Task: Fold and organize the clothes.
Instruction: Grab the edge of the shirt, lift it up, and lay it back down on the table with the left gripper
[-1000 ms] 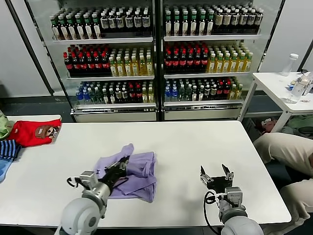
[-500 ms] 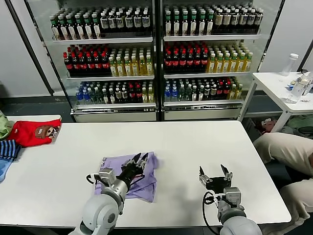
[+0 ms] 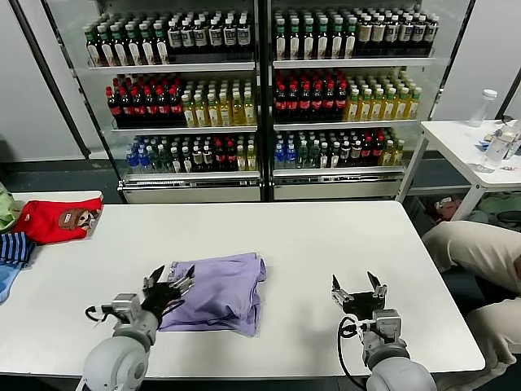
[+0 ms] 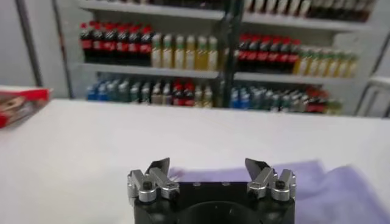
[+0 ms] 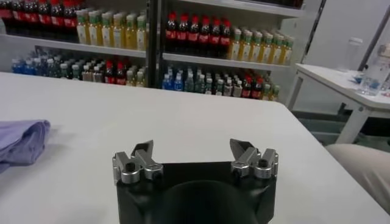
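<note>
Both my grippers gape empty: left gripper (image 3: pixel 169 280) beside the folded lavender cotton T-shirt (image 3: pixel 220 292), right gripper (image 3: pixel 356 285) well apart.

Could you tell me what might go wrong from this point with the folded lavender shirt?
1. The left gripper is open right at the left edge of the lavender T-shirt; a sweep sideways could catch the cloth and undo the fold.
2. The shirt's right edge looks bunched and loosely stacked, so the fold may slump open if nudged.
3. The right gripper is open over the white table, apart from the shirt, so it cannot steady the cloth.
</note>
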Robot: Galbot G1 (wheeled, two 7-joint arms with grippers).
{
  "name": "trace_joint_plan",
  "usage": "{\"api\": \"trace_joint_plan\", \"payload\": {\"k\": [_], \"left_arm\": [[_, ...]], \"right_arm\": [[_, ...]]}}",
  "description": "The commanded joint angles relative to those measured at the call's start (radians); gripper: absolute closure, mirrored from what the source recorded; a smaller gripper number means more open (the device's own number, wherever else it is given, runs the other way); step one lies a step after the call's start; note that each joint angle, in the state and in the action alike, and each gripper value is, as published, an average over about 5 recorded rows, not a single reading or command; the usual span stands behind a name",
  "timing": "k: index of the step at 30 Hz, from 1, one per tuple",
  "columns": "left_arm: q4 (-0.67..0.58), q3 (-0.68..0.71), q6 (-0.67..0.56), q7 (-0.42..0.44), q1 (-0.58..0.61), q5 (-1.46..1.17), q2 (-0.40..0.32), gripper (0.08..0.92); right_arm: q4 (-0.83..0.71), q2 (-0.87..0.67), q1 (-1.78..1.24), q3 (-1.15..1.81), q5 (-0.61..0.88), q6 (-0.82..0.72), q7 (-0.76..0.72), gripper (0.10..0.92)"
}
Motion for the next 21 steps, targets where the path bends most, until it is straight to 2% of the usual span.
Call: {"api": "trace_joint_plan", "payload": {"k": [1,9,12,21], "left_arm": [[0.119,-0.105,-0.012,0.067,0.07,0.046,0.019,0.182],[0.108,-0.093,0.049,0.098,0.048,-0.139,0.002,0.185],[0.105,-0.084,0.053,0.106,0.048,-0.149,-0.003,0.243],[0.105,-0.075,0.072,0.101,0.04,-0.198,-0.017,0.501]], "right_arm": [[-0.003,-0.003,-0.001,-0.001,0.0,0.001,0.0,0.203],[-0.003,-0.007,0.004,-0.005,0.0,0.001,-0.001,0.203],[-0.005,-0.006,0.005,-0.007,-0.001,0.002,-0.001,0.203],[-0.003,-0.006,0.008,-0.006,-0.001,0.002,-0.002,0.203]]}}
